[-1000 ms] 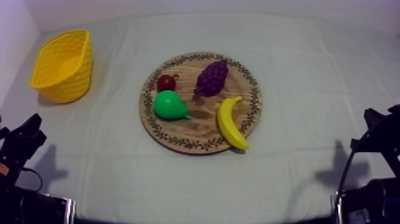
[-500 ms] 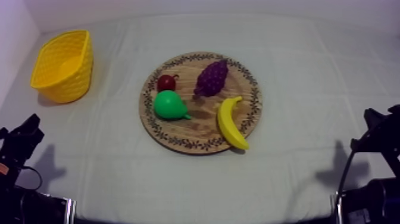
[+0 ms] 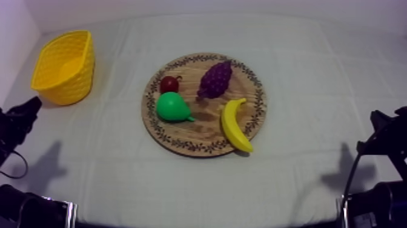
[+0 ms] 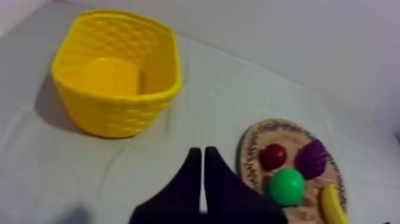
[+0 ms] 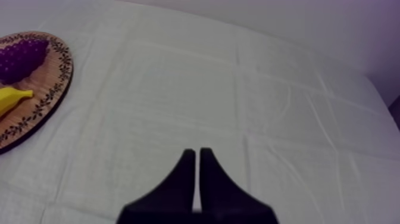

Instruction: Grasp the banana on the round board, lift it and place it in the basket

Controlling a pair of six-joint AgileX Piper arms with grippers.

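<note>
Yellow toy banana [image 3: 235, 125]: lies flat on the right, near part of the round wooden board [image 3: 206, 128]. Its stem end points toward the bunch of grapes [image 3: 216, 79] and its near end is at the patterned rim. Nothing grips it.

Grippers: the left gripper [image 4: 199, 152] has its fingers pressed together in a narrow wedge and holds nothing. It sits at the left table edge, on the near side of the yellow basket [image 3: 74, 86]. The right gripper [image 5: 194, 154] also has its fingers together and empty, over bare cloth [image 5: 238, 89] well right of the board.

Step in hand, as judged: the approach to the banana, not yet begun. Handling advice:
- Part the fingers wide before descending.
- Come down over the banana's middle with the fingers across its narrow width, not along the curve.
- Keep clear of the grapes, just far of the stem end, and of the green pear [image 3: 172, 107], to its left with bare wood between.
- The smooth, rounded body would likely slip from an off-centre pinch.
- Lift straight up before carrying it left.

Containers:
- Yellow basket: far left, well apart from the board, mouth up, with nothing in it.
- Board: centre of the table, carrying four items: the banana, the grapes at the far side, the pear at the left, and a small red fruit [image 3: 169, 83] just far of the pear.
</note>
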